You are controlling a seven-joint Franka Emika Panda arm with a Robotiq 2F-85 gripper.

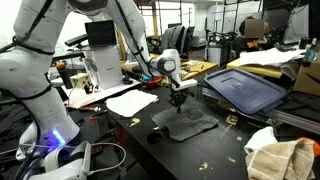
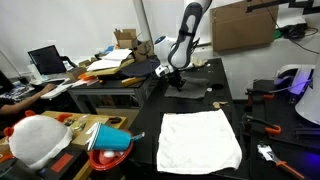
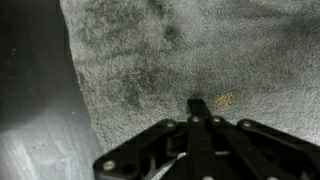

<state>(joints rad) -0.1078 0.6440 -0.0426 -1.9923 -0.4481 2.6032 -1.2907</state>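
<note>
Wrist view looks straight down the black two-fingered gripper (image 3: 200, 104), whose fingers are drawn fully together so that the tips meet in a single point. That point presses onto a dark grey, mottled terry cloth (image 3: 150, 50), a little in from the cloth's edge. Whether a pinch of fabric sits between the tips is too small to tell. Beside that edge lies the bare dark tabletop (image 3: 30, 90).

In both exterior views the white arm reaches down over the table, with the gripper (image 1: 178, 100) (image 2: 176, 86) lowered to the surface. The grey cloth (image 1: 188, 123) (image 2: 192, 91) lies flat and slightly rumpled on the black table (image 1: 130, 150), and the fingertips touch it at one end.

A flat white towel (image 1: 132, 102) lies near the cloth, apart from it. A dark blue-grey rectangular tray (image 1: 245, 88) rests tilted at the table's far side. In an exterior view, the same white towel is spread flat on the table, apart from the grey one.
</note>
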